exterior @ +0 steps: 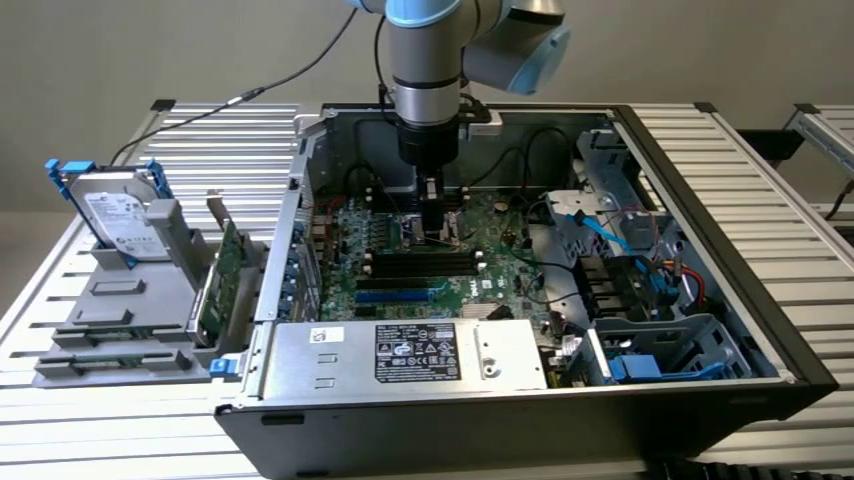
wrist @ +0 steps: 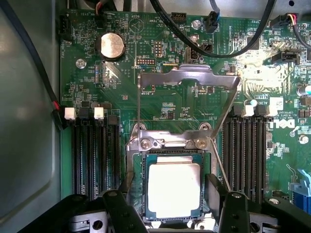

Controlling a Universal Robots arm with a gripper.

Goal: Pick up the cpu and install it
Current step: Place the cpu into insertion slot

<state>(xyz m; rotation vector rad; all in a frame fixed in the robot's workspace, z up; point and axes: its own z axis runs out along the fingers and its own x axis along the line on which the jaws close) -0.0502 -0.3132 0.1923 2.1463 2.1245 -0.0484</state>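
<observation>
The cpu [wrist: 174,190], a small square chip with a pale metal top and a thin green rim, lies level in the socket frame [wrist: 167,143] on the green motherboard [wrist: 160,97]. The socket's metal load plate [wrist: 189,75] is swung up and open behind it. My gripper [wrist: 172,206] is down at the socket, with one black finger [wrist: 215,191] by the chip's side and the other at the opposite side, the jaws wide open. In the exterior view the gripper [exterior: 430,232] reaches straight down into the open computer case [exterior: 534,400] onto the board.
Black memory slots [wrist: 95,150] flank the socket on both sides. Black cables [wrist: 214,46] arch over the board, and a coin cell [wrist: 112,45] sits nearby. Outside the case, a silver hard drive [exterior: 118,215] in blue brackets stands on a grey holder at the exterior view's left.
</observation>
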